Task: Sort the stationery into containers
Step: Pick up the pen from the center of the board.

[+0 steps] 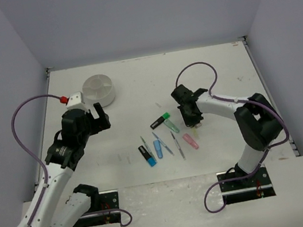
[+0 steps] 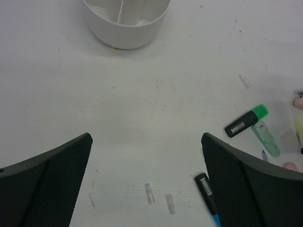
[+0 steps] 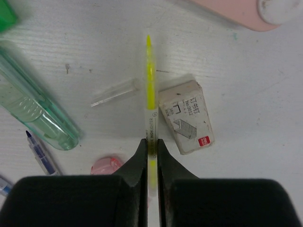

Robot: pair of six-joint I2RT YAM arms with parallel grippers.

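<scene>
- Stationery [image 1: 172, 125] lay loose in a cluster on the table [image 1: 220, 73], about mid-table and a short way from the tub [image 1: 105, 99], up and left of centre.
- The right gripper [image 3: 150, 144] was down at the cluster's right edge, closed tight on the yellow stick [image 3: 150, 94]. It pinched the stick near the back end, so most of its length pointed away.
- A tan box [image 3: 186, 116] sat just beside the stick on one side and a clear cap [image 3: 116, 93] on the other. Neither was between the jaws.
- Could not tell whether the stick was off the table yet.
- Judged best: lift straight up before swinging, so the long free end misses the box and cap. The end grip may let the stick pivot, so carry it slowly and lower it tip-first into one compartment.
- The left gripper [image 2: 147, 139] hovered fully spread and empty between tub and cluster, so the carry should pass clear of it.
- The tub had divider walls, and nothing showed in the compartments seen from above. The left wrist view cut off most of the inside.
</scene>
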